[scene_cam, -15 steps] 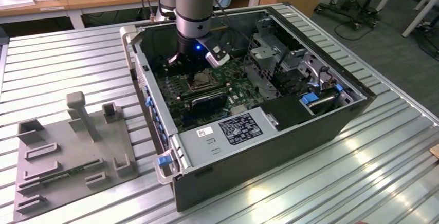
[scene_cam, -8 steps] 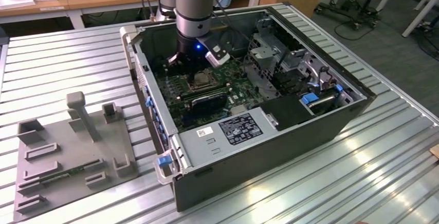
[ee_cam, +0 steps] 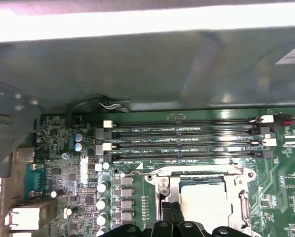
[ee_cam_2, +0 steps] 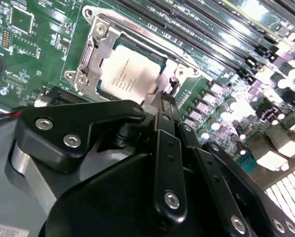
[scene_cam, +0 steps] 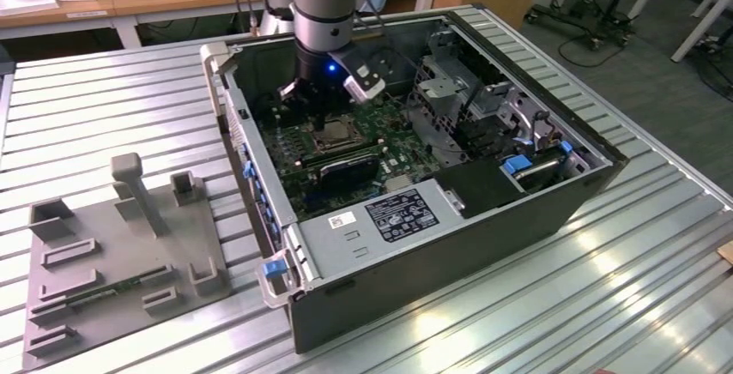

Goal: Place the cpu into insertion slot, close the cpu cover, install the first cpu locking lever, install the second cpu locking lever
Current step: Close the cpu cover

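The end effector (ee_cam_2: 168, 101) is clenched on nothing, with its tip just beside a cpu locking lever (ee_cam_2: 175, 79). Just beyond it, the cpu (ee_cam_2: 130, 74) is seated in the insertion slot (ee_cam_2: 156, 60) under the closed cpu cover (ee_cam_2: 94, 49). Lever installation is judged to be in hand, and a steady press is called for.

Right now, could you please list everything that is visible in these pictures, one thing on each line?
computer case: one, black, lying open on the table.
table: one, silver and slatted, under the case.
fixture plate: one, grey, on the table at the exterior view's left.
motherboard: one, green, inside the case.
memory slots: four, black, beside the insertion slot.
insertion slot: one, silver rim, on the motherboard.
cpu: one, silvery-grey, seated in the insertion slot.
cpu cover: one, silver, lying flat around the cpu.
arm: one, grey, reaching down into the case.
gripper: one, black, at the insertion slot's edge.
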Robot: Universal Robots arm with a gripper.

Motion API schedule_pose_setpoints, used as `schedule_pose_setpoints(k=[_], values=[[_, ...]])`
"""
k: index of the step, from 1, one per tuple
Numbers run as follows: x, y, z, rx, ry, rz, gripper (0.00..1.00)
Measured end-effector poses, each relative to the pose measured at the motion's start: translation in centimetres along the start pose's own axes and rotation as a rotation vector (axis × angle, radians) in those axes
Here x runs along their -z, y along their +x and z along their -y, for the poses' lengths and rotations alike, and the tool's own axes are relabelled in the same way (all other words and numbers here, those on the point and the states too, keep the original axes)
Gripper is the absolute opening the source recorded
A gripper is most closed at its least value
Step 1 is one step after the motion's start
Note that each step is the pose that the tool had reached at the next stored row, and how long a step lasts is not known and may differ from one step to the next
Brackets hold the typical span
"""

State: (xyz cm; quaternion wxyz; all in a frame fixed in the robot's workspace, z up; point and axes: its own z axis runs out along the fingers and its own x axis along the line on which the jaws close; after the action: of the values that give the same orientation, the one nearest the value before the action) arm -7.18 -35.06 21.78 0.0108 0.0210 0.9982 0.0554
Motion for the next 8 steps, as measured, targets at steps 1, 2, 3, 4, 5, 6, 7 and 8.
schedule_pose_setpoints(k=[1,2,3,4,5,6,7,8], values=[[0.20,0.00,-0.02,0.000,0.0001,0.0000,0.11],[0.35,-0.01,-0.04,0.000,0.0000,0.0000,0.11],[0.47,-0.01,-0.05,0.000,0.0000,0.0000,0.11],[0.61,-0.01,-0.07,0.000,-0.0001,0.0000,0.11],[0.76,-0.02,-0.09,0.000,-0.0002,0.0001,0.11],[0.91,-0.02,-0.10,0.000,-0.0001,0.0001,0.11],[1.02,-0.02,-0.11,0.000,0.0000,0.0000,0.11],[1.07,-0.02,-0.12,0.000,-0.0001,0.0001,0.11]])
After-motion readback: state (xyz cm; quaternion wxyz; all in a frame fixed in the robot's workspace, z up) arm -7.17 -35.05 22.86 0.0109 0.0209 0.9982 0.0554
